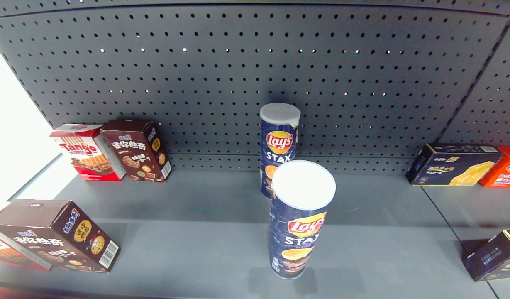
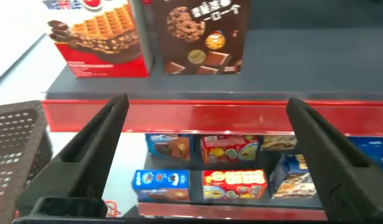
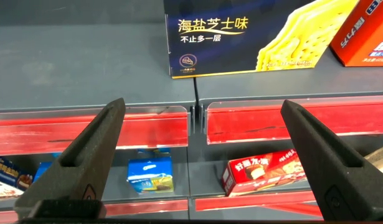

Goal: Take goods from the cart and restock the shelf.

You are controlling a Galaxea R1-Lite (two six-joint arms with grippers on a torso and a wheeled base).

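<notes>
Two dark blue crisp cans with white lids stand upright on the grey shelf, one near the front and one behind it by the pegboard. My left gripper hangs open below the shelf's red front edge, with nothing between its fingers; a red wafer box and a brown cookie box stand above it. My right gripper is open and empty too, facing the red edge under a dark blue cracker box.
A red wafer box and brown cookie box stand at the back left, another brown box at the front left. Dark blue and orange boxes sit at the right. A black basket shows beside the left gripper. Lower shelves hold snack boxes.
</notes>
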